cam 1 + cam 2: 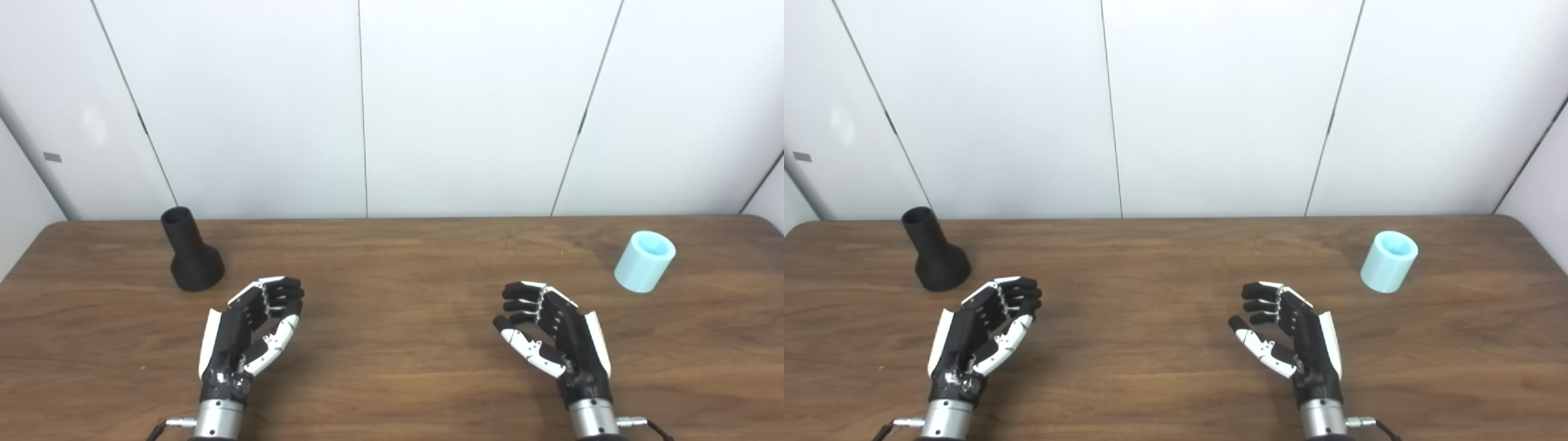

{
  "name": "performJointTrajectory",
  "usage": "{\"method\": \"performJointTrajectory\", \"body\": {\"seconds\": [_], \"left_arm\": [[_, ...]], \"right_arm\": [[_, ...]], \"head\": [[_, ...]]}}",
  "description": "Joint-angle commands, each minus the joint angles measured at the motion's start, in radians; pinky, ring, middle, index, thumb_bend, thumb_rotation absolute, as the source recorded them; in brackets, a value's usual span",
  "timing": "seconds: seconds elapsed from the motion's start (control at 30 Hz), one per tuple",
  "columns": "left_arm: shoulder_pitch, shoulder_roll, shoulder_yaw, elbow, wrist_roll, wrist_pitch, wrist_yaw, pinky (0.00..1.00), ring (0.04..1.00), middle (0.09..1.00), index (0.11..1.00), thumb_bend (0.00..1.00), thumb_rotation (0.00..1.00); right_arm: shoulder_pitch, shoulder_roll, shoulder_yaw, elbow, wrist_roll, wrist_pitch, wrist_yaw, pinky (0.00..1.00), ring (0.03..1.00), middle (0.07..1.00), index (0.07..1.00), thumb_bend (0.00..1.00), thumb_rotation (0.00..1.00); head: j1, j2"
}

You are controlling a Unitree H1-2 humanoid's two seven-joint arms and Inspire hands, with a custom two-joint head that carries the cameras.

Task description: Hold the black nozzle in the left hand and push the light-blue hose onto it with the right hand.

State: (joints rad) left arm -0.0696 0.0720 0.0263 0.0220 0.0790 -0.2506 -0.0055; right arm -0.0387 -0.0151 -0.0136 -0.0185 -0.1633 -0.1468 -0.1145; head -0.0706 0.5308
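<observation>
Far left of the wooden table, near the back edge, the black nozzle stood on its flared base w/ the narrow neck up and leaning a bit to the left, open mouth on top. Just in front of it and to its right, not touching, the left hand was over the tabletop, palm turned inward, fingers loosely curled but apart, holding nothing. Across a bare stretch of wood the right hand mirrored it, also half-curled, spread and empty. Far right, the light-blue hose, a short stubby tube section, lay tilted w/ its open end up and to the right, well apart from the right hand. Nothing grasped, so the task looked unstarted. Risks, as I judged them: nozzle was tall on a small footprint, so a sideways brush from the left fingers could've tipped or skidded it toward the table edge; gripping the neck would prob leave no free length for the hose. The hose piece looked light and round, so a clumsy pinch could've rolled it off the right side, or squashed the opening. Misaligned axes btwn the two would jam the push
</observation>
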Motion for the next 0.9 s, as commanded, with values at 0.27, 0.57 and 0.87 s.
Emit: {"method": "performJointTrajectory", "body": {"seconds": [0.27, 0.57, 0.87], "left_arm": [[0.034, -0.001, -0.005, 0.026, -0.009, -0.023, 0.000, 0.53, 0.596, 0.623, 0.618, 0.31, 0.16], [0.040, -0.002, -0.007, 0.007, 0.007, -0.006, 0.005, 0.53, 0.598, 0.623, 0.619, 0.31, 0.14], [0.043, -0.049, -0.037, -0.007, 0.048, -0.004, 0.025, 0.53, 0.597, 0.624, 0.619, 0.33, 0.19]], "right_arm": [[-0.005, 0.003, 0.000, -0.023, 0.007, -0.010, 0.002, 0.54, 0.625, 0.647, 0.614, 0.30, 0.16], [-0.002, 0.002, 0.000, -0.036, 0.015, 0.004, 0.006, 0.54, 0.625, 0.647, 0.614, 0.30, 0.16], [0.007, -0.045, -0.034, -0.054, 0.086, 0.000, 0.045, 0.56, 0.642, 0.659, 0.626, 0.28, 0.04]], "head": [[-0.001, 0.000], [0.008, 0.004], [0.200, 0.014]]}}
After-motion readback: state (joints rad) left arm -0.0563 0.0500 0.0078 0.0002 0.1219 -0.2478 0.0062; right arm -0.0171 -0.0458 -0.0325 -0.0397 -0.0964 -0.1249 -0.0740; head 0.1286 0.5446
